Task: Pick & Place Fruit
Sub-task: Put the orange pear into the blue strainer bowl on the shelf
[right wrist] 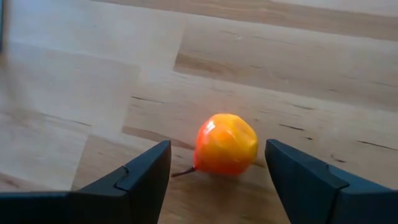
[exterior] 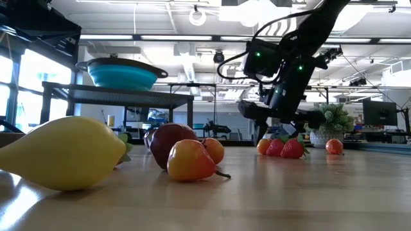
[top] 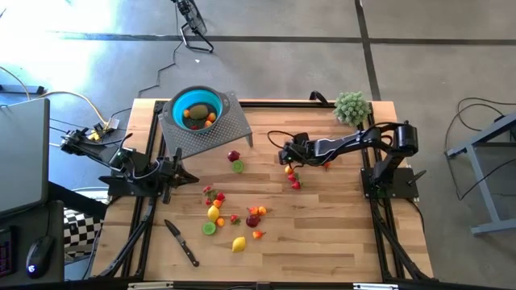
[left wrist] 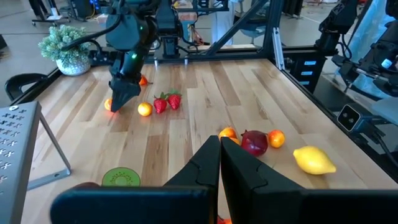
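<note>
Right wrist view: the right gripper (right wrist: 214, 171) has its fingers spread wide, and an orange fruit (right wrist: 226, 144) lies on the wood between them, not yet pinched. This looks like the reach-and-grasp step; next, I'd say, it must drop a little and close. In the high view that gripper sits right of center. The left gripper (top: 179, 169) waits at center left, fingers pressed together. The teal bowl (top: 196, 109) stands on a perforated stand at upper left, and more fruit lies scattered low on the wooden table (top: 339, 234).
</note>
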`<state>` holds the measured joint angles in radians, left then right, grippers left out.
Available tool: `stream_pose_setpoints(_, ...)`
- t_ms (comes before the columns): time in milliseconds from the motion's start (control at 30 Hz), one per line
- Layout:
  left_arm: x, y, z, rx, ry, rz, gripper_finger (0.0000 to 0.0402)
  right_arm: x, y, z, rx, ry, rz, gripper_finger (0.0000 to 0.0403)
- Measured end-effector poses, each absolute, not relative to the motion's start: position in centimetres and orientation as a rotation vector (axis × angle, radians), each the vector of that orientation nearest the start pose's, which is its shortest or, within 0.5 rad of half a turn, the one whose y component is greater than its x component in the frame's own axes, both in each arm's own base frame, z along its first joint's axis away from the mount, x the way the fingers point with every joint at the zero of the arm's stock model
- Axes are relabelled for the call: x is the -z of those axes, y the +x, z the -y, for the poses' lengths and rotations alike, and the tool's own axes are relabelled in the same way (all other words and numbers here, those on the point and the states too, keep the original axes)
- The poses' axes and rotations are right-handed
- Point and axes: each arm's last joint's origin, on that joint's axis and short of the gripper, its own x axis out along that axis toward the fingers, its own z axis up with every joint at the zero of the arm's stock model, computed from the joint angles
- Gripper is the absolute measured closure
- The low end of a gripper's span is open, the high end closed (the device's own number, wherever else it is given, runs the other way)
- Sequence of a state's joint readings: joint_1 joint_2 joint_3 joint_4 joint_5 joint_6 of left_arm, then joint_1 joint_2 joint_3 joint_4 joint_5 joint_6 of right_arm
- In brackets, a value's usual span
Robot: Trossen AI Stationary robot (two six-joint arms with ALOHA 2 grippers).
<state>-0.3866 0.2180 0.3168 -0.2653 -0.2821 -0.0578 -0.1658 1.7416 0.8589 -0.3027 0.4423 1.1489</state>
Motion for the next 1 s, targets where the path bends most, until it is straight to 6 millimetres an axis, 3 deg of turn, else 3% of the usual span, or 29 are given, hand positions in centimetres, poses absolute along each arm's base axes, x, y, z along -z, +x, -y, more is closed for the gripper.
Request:
stream_pose_setpoints(333, -22.86, 9.04, 2.81, 0.100, -0.003, -0.160, 0.0391, -12.53, 29.55, 6.20, 1.134, 0.812, -0.735, 0.0163)
stream_pose_setpoints(1000, -22.86, 9.05, 2.81, 0.099, -0.003, -0.160, 0.0391, -12.54, 29.56, 6.23, 1.137, 0.810, -0.732, 0.0261)
